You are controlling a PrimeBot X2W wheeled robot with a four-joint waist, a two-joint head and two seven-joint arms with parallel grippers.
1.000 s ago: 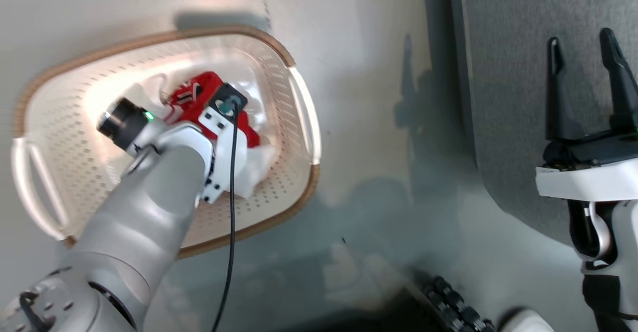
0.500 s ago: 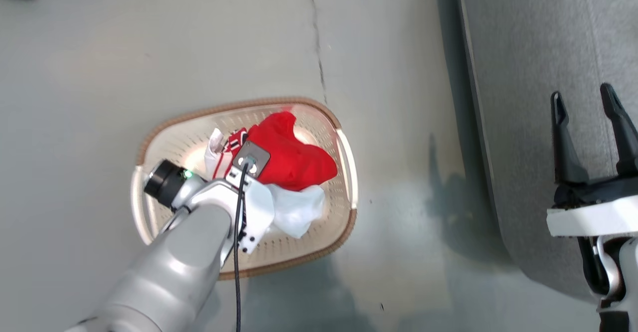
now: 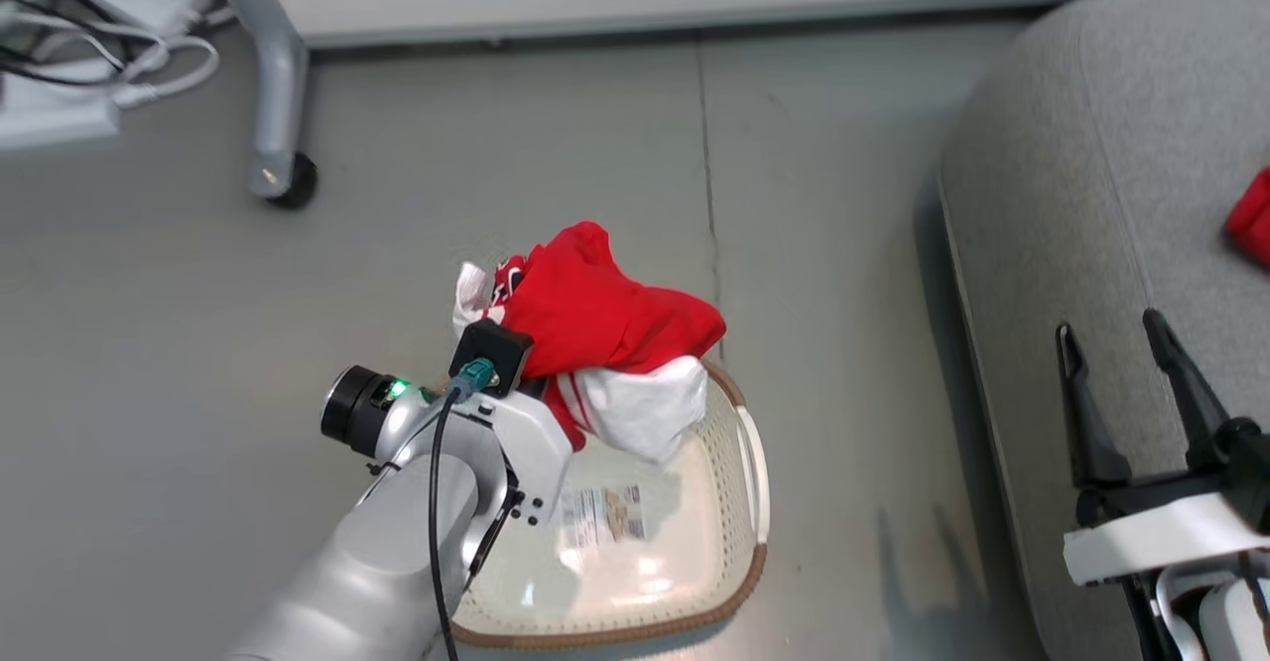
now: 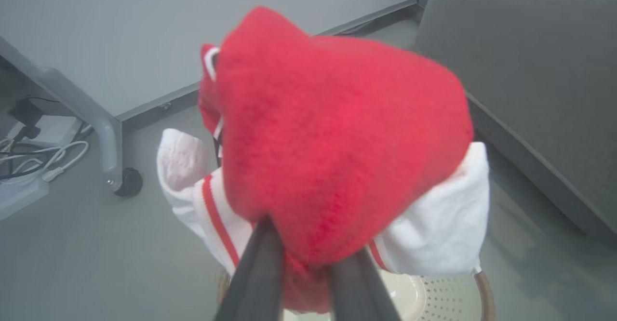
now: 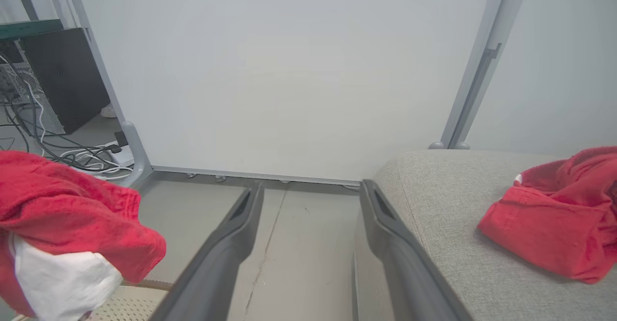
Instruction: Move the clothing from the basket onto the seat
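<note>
The clothing (image 3: 605, 314), clamped in the left gripper (image 4: 311, 244), has been lifted from the basket (image 3: 729, 542) on the grey floor (image 3: 496, 195). The right gripper (image 3: 1107, 326) is held spread apart by the seat (image 3: 1091, 195).

My left hand (image 4: 311, 246) pinches the bunched red-and-white clothing (image 4: 337, 133) above the basket (image 4: 436, 299); beyond the basket, a castered grey leg (image 4: 108, 138) stands on the floor (image 4: 72, 263).
</note>
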